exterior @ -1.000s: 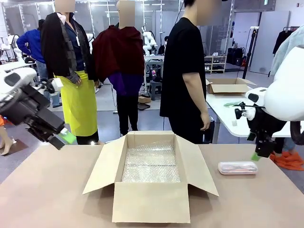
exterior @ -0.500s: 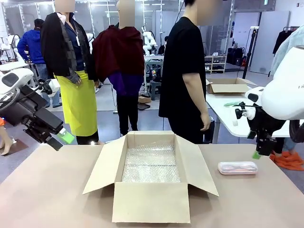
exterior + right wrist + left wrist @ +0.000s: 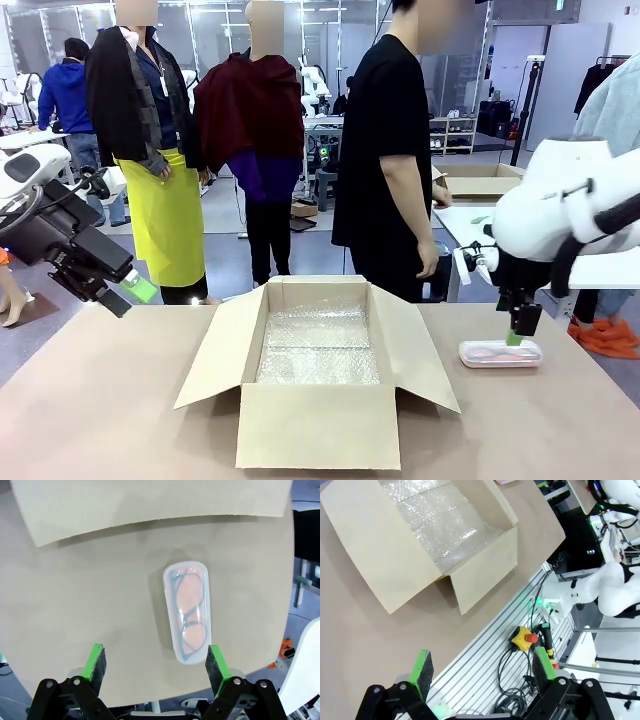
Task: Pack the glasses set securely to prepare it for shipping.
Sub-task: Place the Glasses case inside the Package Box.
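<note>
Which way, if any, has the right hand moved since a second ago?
Yes. The right hand moved left, toward the cardboard box, and now hangs over the clear glasses case.

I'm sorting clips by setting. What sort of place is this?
Probably a robotics lab or test workshop. The near table edge is aluminium rail carrying a yellow emergency-stop button, and a second table behind the person holds a cardboard box, in a wide open hall.

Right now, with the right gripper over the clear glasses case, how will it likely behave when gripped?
The glasses case looks like rigid moulded plastic, probably stiff and light. Its smooth, rounded walls may slip under a pinch. Lying flat on the table, it should slide, not roll, if nudged.
</note>
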You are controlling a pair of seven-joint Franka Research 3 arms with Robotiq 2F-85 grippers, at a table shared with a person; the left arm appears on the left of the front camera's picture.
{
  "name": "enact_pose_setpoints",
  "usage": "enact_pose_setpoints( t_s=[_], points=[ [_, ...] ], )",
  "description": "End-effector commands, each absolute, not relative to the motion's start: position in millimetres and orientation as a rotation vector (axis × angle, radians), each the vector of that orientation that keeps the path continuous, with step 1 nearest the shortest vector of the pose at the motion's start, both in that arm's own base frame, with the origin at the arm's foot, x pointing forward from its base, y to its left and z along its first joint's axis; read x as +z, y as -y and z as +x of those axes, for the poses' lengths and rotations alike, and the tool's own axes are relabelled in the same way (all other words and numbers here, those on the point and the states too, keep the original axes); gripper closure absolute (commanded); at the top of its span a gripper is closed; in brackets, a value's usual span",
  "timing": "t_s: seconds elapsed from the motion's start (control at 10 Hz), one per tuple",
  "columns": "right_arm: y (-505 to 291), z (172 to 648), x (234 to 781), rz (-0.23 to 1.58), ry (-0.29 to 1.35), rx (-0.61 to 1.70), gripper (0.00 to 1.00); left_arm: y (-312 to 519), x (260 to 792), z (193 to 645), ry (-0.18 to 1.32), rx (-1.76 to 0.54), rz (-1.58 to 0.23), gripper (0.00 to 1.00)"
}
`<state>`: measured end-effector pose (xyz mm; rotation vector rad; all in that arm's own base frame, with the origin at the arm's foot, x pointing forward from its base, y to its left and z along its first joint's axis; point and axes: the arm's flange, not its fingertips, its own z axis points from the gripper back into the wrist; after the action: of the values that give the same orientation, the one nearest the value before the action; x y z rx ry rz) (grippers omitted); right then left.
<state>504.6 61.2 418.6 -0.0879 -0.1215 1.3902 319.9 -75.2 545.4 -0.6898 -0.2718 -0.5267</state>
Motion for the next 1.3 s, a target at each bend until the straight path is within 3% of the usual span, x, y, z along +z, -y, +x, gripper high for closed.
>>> enact_pose_setpoints(
  t_s=[0.0,0.5,1.2],
  points=[
    [-58,523,412,-0.083,0.103,1.433,0.0,74,548,320,0.275,-0.557,-0.712,0.0],
    [-16,554,348,0.011,0.12,1.493,0.0,74,548,320,0.275,-0.557,-0.712,0.0],
    [1,580,319,0.04,0.119,1.498,0.0,74,548,320,0.275,-0.557,-0.712,0.0]
  ],
)
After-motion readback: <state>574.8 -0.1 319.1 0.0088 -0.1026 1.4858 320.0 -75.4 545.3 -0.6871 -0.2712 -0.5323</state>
